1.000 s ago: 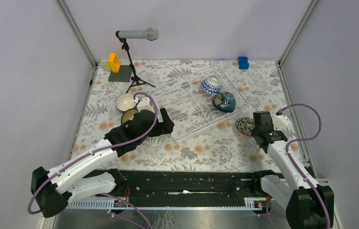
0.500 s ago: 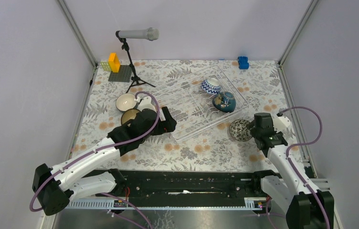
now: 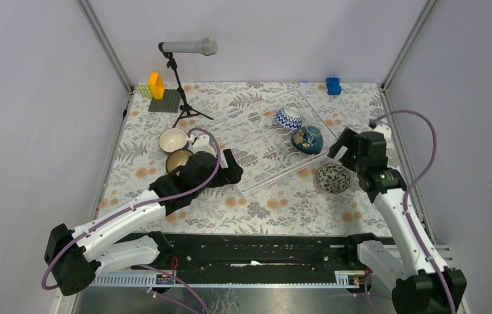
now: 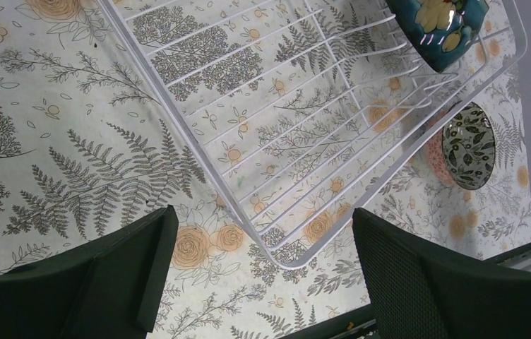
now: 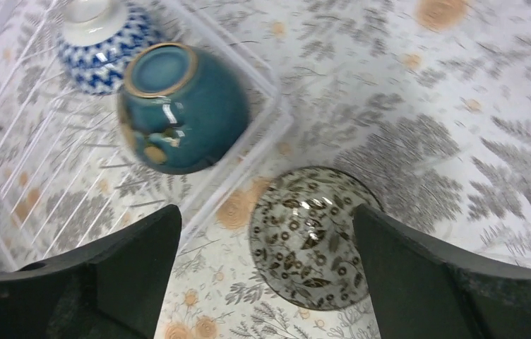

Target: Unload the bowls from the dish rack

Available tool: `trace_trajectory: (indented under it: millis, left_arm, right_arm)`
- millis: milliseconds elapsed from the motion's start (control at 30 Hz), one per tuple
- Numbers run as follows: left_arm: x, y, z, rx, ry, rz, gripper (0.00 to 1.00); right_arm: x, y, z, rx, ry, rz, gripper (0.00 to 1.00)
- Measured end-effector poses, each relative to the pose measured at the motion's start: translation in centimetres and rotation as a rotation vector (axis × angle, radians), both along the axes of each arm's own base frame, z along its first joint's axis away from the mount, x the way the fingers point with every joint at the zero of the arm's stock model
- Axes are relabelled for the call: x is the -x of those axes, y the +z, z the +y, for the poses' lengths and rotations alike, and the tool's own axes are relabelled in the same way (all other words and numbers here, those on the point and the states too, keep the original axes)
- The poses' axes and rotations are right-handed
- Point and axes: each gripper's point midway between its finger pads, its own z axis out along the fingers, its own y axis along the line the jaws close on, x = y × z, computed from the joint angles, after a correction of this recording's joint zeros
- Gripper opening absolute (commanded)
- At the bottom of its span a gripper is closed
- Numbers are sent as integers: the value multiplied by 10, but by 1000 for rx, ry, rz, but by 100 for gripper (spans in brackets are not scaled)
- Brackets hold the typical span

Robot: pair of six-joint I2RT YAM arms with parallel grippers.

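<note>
The dish rack [image 3: 256,147], a white wire tray, lies slanted mid-table. Two bowls lie on their sides in it: a blue-white zigzag bowl [image 3: 288,118] [image 5: 100,42] and a dark teal bowl [image 3: 307,140] [image 5: 178,106] [image 4: 436,28]. A bowl with a dark leaf pattern [image 3: 333,177] [image 5: 312,236] [image 4: 468,145] stands on the table by the rack's right corner. My right gripper [image 3: 343,147] [image 5: 266,268] hangs open above it, holding nothing. Left of the rack stand a white-inside bowl [image 3: 173,139] and a brown bowl [image 3: 179,159]. My left gripper [image 3: 230,171] [image 4: 263,275] is open over the rack's near corner [image 4: 284,261].
A microphone on a stand [image 3: 188,47] stands at the back left, beside a grey baseplate [image 3: 165,101] with yellow and orange bricks. A blue brick [image 3: 333,86] sits at the back right. Enclosure walls close in both sides.
My right gripper opened, drew away from the leaf-pattern bowl on the table, and rose toward the rack. The left arm barely moved.
</note>
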Motion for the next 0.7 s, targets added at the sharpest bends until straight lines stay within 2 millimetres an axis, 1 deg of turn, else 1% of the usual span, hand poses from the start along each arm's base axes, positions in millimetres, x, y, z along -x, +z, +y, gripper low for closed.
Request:
trace_trajectory:
  millis: [167, 367, 433, 467, 567, 633, 700]
  left_arm:
    - [0, -3, 0, -14, -17, -9, 99]
    - [-5, -2, 6, -39, 11, -36, 99]
    - [-9, -1, 10, -46, 38, -46, 99]
    - [-10, -1, 11, -47, 50, -49, 99]
    - [-13, 0, 14, -41, 81, -53, 99]
    - [-14, 1, 15, -33, 95, -52, 99]
    - [-15, 2, 15, -21, 107, -53, 99]
  right_arm:
    - [-31, 18, 27, 3, 186, 16, 100]
    - [-62, 25, 52, 21, 334, 39, 100]
    - [-73, 31, 68, 53, 400, 20, 100]
    - [-78, 36, 80, 79, 449, 0, 100]
    - [-91, 45, 107, 139, 563, -60, 100]
    - [-100, 45, 122, 179, 638, -93, 100]
    - [-110, 38, 129, 235, 717, -101, 100]
